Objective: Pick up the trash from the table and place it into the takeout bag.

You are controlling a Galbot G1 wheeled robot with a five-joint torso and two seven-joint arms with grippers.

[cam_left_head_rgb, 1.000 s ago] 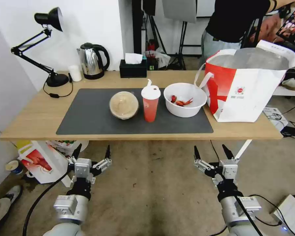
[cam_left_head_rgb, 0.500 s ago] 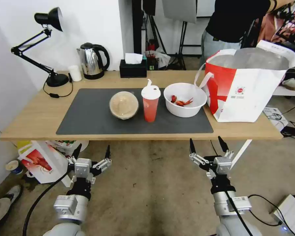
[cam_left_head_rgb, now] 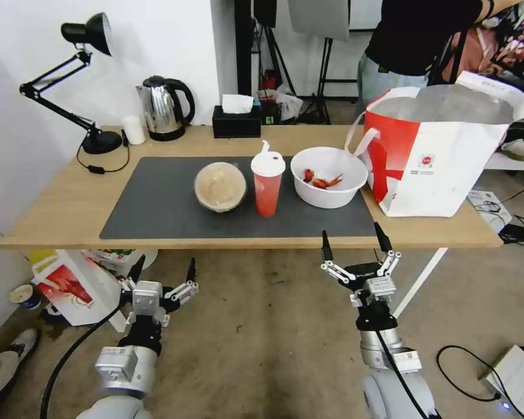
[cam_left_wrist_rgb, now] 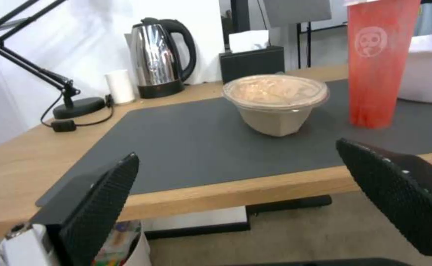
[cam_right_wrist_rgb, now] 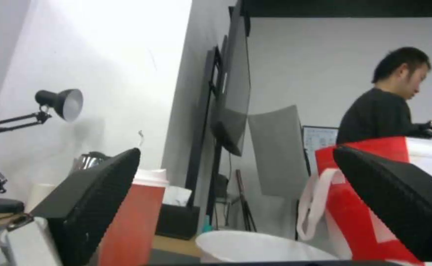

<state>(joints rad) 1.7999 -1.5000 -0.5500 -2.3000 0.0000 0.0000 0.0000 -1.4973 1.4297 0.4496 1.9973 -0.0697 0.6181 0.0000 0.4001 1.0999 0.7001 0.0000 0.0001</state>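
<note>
Table mat (cam_left_head_rgb: 157, 203), white bowl (cam_left_head_rgb: 329, 185) holding crayfish scraps (cam_left_head_rgb: 321, 180), both grippers' fingers wide.

the right gripper (cam_left_head_rgb: 353, 240) is held with its fingers pointing up and spread wide apart, nothing between them; its fingertips reach the level of the table's (cam_left_head_rgb: 52, 221) near edge, and the arm below it is upright. the left gripper (cam_left_head_rgb: 162, 270) is held lower, below the table edge, its fingers likewise spread apart and empty, on a forearm angled upward.
</note>
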